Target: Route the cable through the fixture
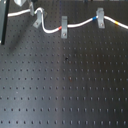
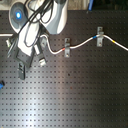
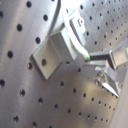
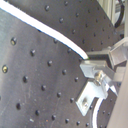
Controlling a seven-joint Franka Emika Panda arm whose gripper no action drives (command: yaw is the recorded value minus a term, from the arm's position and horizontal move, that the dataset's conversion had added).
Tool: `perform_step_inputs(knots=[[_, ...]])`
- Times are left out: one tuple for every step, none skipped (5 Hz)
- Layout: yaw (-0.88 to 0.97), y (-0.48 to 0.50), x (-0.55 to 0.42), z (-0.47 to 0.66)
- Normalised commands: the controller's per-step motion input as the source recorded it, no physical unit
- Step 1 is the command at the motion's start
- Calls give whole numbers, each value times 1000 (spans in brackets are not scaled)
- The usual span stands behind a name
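Note:
The white cable point(image 1: 80, 24) runs across the far part of the black perforated board. It passes through two upright grey clips point(image 1: 64, 25) point(image 1: 100, 17), with red, blue and yellow-orange bands along it. The slanted grey fixture point(image 1: 37, 20) stands at the first exterior view's upper left, and the cable rises past it to my gripper point(image 1: 31, 8). In the second exterior view my gripper point(image 2: 41, 50) is under the arm. In both wrist views the cable point(image 4: 45, 32) runs between my fingers right beside the fixture point(image 3: 52, 52) point(image 4: 89, 96). The gripper looks shut on the cable.
The black perforated board point(image 1: 65, 85) fills both exterior views. The white arm body point(image 2: 42, 22) covers the second exterior view's upper left. A dark block point(image 2: 20, 67) sits below it. A dark post point(image 1: 4, 25) stands at the first exterior view's left edge.

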Motion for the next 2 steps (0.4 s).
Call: perform_step_inputs(knots=[[6, -183, -130, 191], [-26, -193, -175, 8]])
